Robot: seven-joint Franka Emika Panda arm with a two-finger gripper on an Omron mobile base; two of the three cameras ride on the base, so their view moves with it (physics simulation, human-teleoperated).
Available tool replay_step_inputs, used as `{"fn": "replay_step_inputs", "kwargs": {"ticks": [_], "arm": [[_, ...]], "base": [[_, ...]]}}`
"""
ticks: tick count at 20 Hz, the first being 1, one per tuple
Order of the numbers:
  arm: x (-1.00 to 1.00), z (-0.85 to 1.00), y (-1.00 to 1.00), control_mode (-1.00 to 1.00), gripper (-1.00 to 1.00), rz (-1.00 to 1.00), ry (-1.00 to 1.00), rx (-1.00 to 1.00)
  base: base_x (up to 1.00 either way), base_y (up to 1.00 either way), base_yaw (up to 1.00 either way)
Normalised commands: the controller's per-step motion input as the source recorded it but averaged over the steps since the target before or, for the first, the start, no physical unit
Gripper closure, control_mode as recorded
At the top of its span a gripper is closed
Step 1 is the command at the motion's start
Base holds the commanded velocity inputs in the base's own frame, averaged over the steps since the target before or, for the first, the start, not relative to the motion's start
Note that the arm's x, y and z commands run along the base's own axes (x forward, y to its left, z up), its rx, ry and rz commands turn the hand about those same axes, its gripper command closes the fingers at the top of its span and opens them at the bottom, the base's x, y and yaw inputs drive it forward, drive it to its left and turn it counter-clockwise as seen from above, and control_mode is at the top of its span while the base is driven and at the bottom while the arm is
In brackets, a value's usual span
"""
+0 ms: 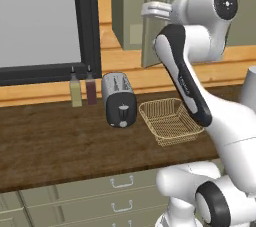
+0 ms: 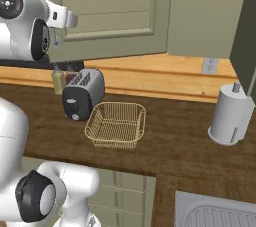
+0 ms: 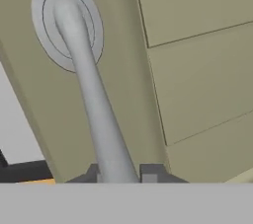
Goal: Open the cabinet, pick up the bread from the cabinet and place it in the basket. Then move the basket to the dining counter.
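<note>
Gripper fingers pinching cabinet door bar handle; door ajar above wire basket, toaster.

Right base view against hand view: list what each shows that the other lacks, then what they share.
Right base view alone: the basket on the worktop, the toaster left of it, a paper towel roll and a sink corner. Hand view alone: the gripper shut on the cabinet handle, one fingertip on each side of the bar. Shared: the olive-green panelled cabinet door.
</note>
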Motion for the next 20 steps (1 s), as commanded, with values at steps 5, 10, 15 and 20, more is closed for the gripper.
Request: {"fn": "replay_step_inputs", "kwargs": {"ticks": [5,10,15,20], "arm": [[-1.00,0.22,-0.69,-1.00,1.00,0.02,0.00,0.03],[-1.00,0.19,-0.67,-1.00,-1.00,0.02,0.00,0.03],[-1.00,0.00,-0.36,-1.00,-1.00,0.00,0.01,0.01],[-1.00,0.00,-0.53,-1.00,-1.00,0.00,0.00,0.01]], "base": [[0.00,0.00,0.00],[0.00,0.00,0.00],[0.00,0.00,0.00],[0.00,0.00,0.00]]}}
